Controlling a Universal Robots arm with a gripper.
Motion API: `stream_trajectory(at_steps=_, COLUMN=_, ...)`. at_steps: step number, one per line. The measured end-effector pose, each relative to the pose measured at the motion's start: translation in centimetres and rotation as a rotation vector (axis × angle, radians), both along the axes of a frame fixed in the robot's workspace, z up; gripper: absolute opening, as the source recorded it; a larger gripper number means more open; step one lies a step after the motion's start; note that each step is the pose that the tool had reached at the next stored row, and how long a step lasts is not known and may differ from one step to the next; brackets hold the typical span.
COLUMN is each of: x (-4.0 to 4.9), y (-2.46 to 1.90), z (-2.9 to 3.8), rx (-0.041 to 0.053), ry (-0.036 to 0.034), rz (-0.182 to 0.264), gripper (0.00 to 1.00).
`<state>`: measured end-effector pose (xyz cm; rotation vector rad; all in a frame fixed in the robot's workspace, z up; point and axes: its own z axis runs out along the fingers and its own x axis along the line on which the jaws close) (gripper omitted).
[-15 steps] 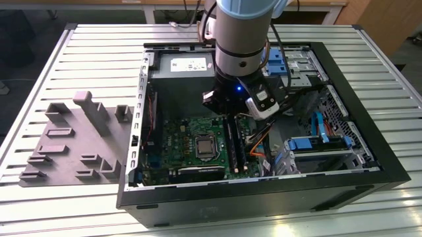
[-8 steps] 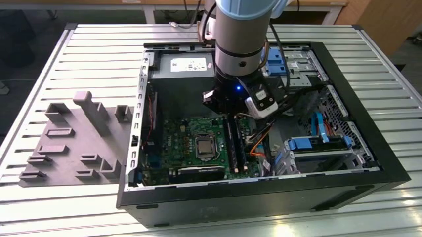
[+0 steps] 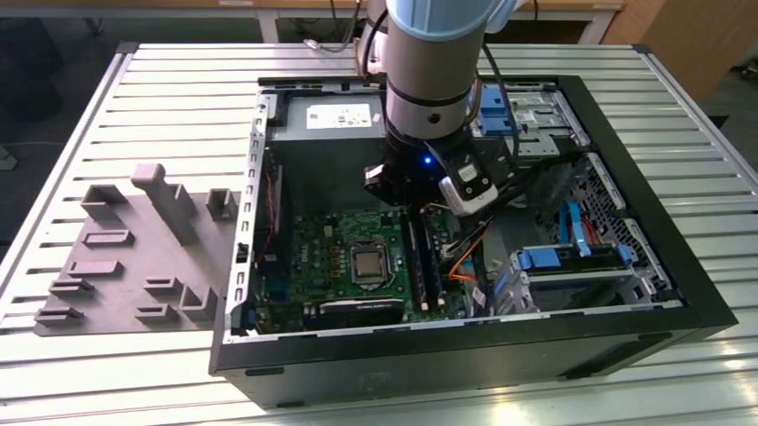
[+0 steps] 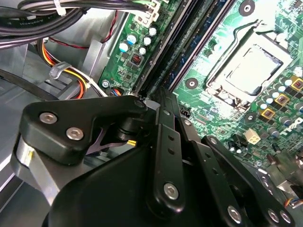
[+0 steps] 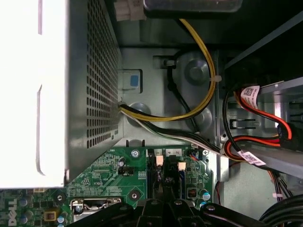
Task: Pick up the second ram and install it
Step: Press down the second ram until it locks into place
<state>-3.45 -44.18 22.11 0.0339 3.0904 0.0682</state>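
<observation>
- One slatted metal table (image 3: 177, 89) carries everything, with an open black tower case (image 3: 474, 355) lying on its side in the middle
- robot arm (image 3: 432, 71) reaches down into the case from the far side
- grey holder tray (image 3: 130, 257) sits on the table just left of the case
- green motherboard (image 3: 332, 257) covers the case floor on the near left
- gripper (image 3: 409, 206) hangs low over the far end of the memory slots; it's shut, but honestly can't tell whether it's holding anything
- second ram (image 3: 417, 259) runs near-to-far along the slots, just right of the CPU socket (image 3: 369, 264), its far end under the gripper; can't say if it's fully seated
</observation>
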Motion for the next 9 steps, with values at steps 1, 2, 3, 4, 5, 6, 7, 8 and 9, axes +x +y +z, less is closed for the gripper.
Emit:
stream_trajectory(at_steps=1, x=0.0, y=0.0, z=-0.08, rx=0.0001, ry=-0.0001, rz=0.0, gripper=0.11)
stream_trajectory(at_steps=2, x=0.0, y=0.0, z=-0.17, rx=-0.0004, ry=0.0001, rz=0.0, gripper=0.11)
stream_trajectory(at_steps=3, x=0.0, y=-0.01, z=-0.23, rx=-0.0005, ry=0.0002, rz=0.0, gripper=0.11)
stream_trajectory(at_steps=4, x=0.0, y=-0.01, z=-0.24, rx=-0.0004, ry=0.0002, rz=0.0, gripper=0.11)
stream_trajectory(at_steps=5, x=0.0, y=-0.01, z=-0.25, rx=-0.0004, ry=0.0002, rz=0.0, gripper=0.11)
stream_trajectory(at_steps=6, x=0.0, y=0.0, z=-0.26, rx=-0.0002, ry=0.0001, rz=0.0, gripper=0.11)
stream_trajectory(at_steps=7, x=0.0, y=0.0, z=-0.27, rx=-0.0001, ry=0.0, rz=0.0, gripper=0.11)
stream_trajectory(at_steps=8, x=0.0, y=0.0, z=-0.31, rx=0.0, ry=0.0, rz=0.0, gripper=0.11)
stream_trajectory(at_steps=9, x=0.0, y=0.0, z=-0.4, rx=-0.0001, ry=0.0001, rz=0.0, gripper=0.11)
